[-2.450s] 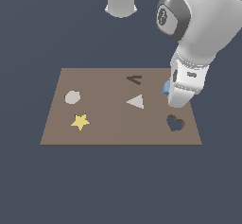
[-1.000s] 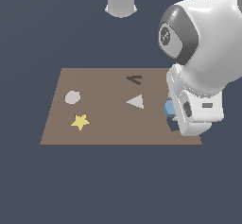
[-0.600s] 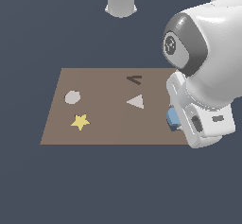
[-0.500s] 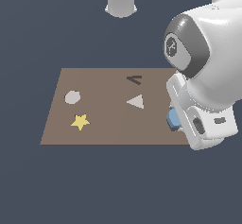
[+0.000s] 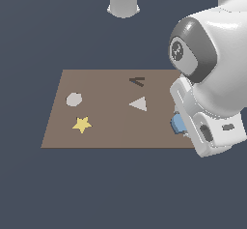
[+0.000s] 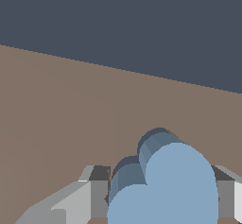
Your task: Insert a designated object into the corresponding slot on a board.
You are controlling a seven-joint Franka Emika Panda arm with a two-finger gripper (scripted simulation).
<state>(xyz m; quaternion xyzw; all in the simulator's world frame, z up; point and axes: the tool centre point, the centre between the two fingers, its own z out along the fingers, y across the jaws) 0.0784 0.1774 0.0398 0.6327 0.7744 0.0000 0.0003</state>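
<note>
Dark counter is carrying the board; I am seeing my end effector clamping the blue heart just above it.

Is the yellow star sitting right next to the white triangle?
No. In the exterior view the yellow star lies near the board's left edge, well apart from the white triangle nearer the middle.
</note>
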